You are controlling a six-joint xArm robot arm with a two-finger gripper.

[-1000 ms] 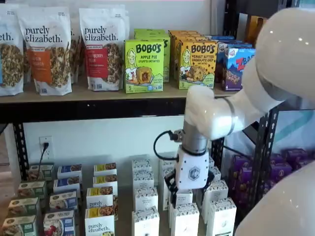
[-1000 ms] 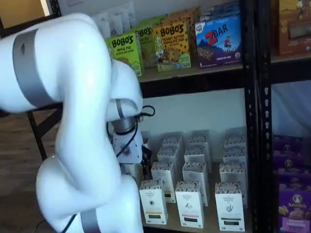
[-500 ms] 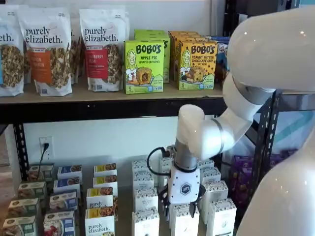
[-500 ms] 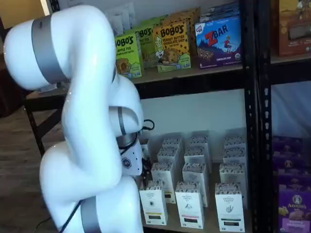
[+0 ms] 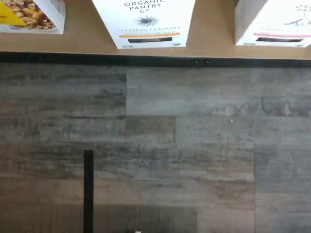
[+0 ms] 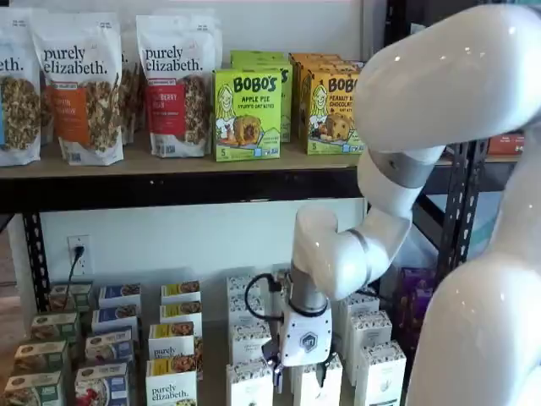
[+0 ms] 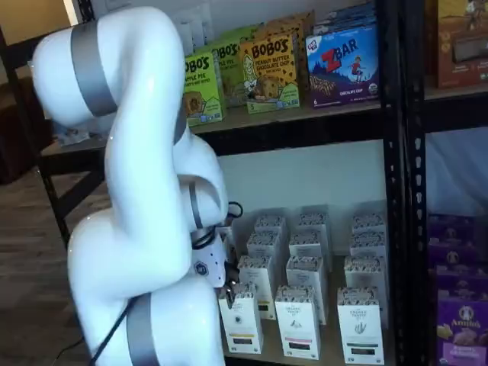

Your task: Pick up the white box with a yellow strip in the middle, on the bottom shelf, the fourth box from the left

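Large white arm (image 6: pixel 439 101) folded down in front of a black rack (image 7: pixel 396 191), upper board stocked with granola bags and snack boxes. Below, pale bottom shelf (image 5: pixel 214 46) lined with rows of tall narrow white cartons. Front row, at the very edge of the board: the white box (image 7: pixel 242 319), upright, long axis vertical, yellowish strip low on its face, pink-striped twin just beside it. Same white box seen from the wrist view, front face toward the camera, bare floor beneath the wrist. Gripper (image 6: pixel 297 376) low, at about carton-top height, out in front of the shelf edge, black fingers pointing down and spread apart, nothing between them. Judged from this: box lying ahead, deeper toward the rack and slightly to the side, reach forward needed before closing.
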